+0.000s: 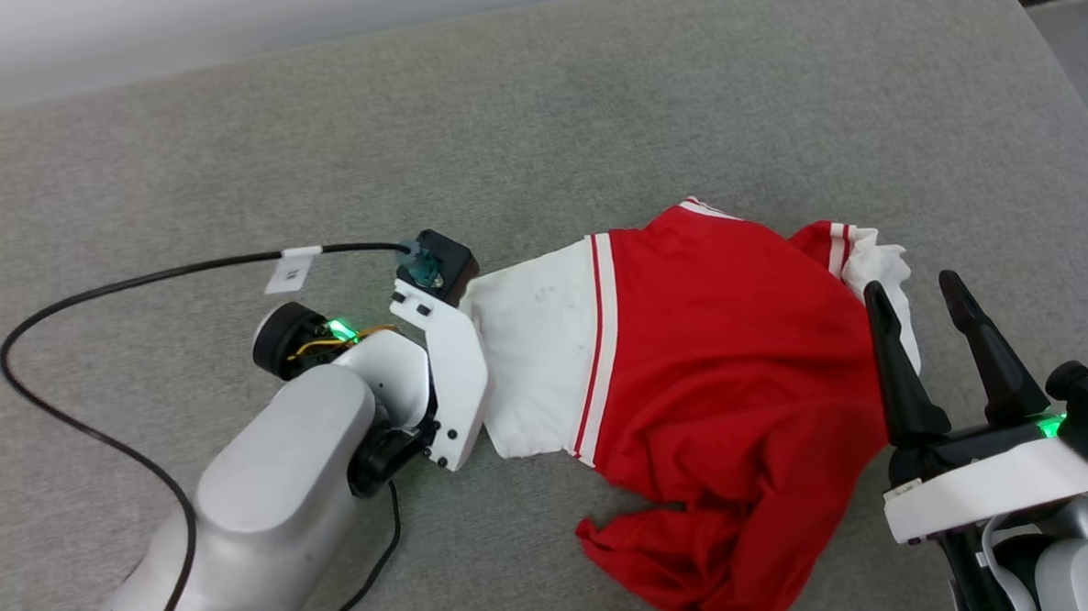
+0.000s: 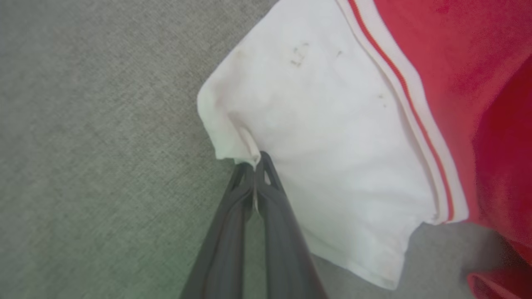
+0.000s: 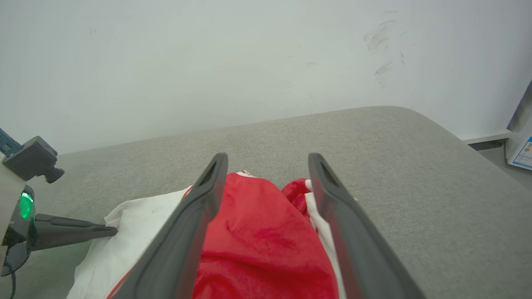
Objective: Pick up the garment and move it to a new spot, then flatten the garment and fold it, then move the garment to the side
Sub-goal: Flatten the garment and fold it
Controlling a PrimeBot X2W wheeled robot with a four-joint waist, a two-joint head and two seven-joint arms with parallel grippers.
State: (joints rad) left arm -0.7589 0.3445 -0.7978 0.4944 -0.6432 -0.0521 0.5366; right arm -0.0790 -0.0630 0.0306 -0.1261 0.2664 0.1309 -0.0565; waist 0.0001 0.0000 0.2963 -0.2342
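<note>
The garment (image 1: 729, 334), a red T-shirt with white sleeves, lies crumpled on the grey cushion, its red body bunched toward the near side. One white sleeve (image 2: 316, 124) spreads flat to the left. My left gripper (image 2: 254, 162) is shut on that sleeve's outer hem, pinching a small fold of it. In the head view my left wrist (image 1: 446, 365) covers those fingers. The right wrist view shows the left gripper (image 3: 110, 231) low against the sleeve edge. My right gripper (image 1: 913, 289) stands open beside the garment's right sleeve (image 1: 882, 263), holding nothing. Red cloth (image 3: 257, 245) lies beyond its spread fingers.
The grey upholstered surface (image 1: 591, 111) stretches wide behind and left of the shirt. It curves down at its right edge (image 1: 1078, 117) toward the floor. A black cable (image 1: 94, 298) with a white tag loops across the left side. A pale wall (image 3: 249, 62) rises behind.
</note>
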